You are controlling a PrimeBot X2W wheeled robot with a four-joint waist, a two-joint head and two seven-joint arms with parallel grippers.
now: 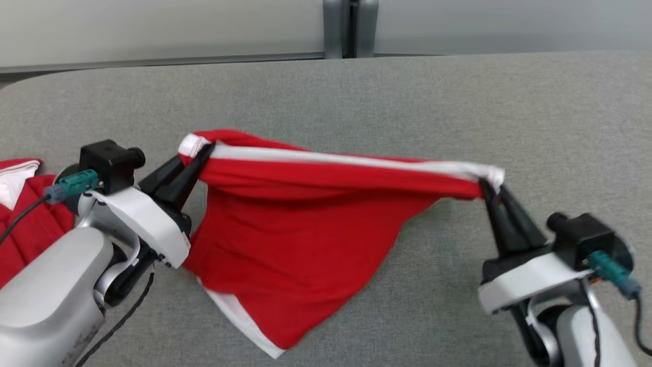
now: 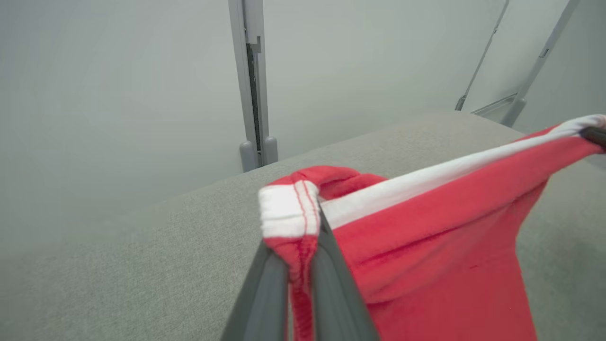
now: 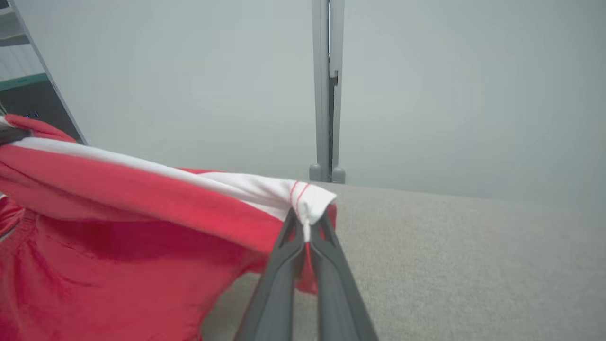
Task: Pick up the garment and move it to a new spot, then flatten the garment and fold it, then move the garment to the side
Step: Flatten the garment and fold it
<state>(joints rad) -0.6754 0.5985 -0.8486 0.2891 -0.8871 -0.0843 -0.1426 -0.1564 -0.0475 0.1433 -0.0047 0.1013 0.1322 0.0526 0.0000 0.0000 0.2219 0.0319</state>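
Observation:
The garment (image 1: 285,219) is red with a white band along one edge, and it hangs stretched between my two grippers above the grey table (image 1: 356,92). My left gripper (image 1: 204,152) is shut on its left white-banded corner, seen close up in the left wrist view as the garment (image 2: 426,227) pinched by that gripper (image 2: 303,237). My right gripper (image 1: 488,184) is shut on the other end of the white band, and the right wrist view shows this gripper (image 3: 307,222) clamping the garment (image 3: 118,203). The lower part of the cloth drapes onto the table.
A second red and white cloth pile (image 1: 23,204) lies at the table's left edge, behind my left arm. A grey wall with a vertical post (image 1: 350,28) runs along the far side of the table.

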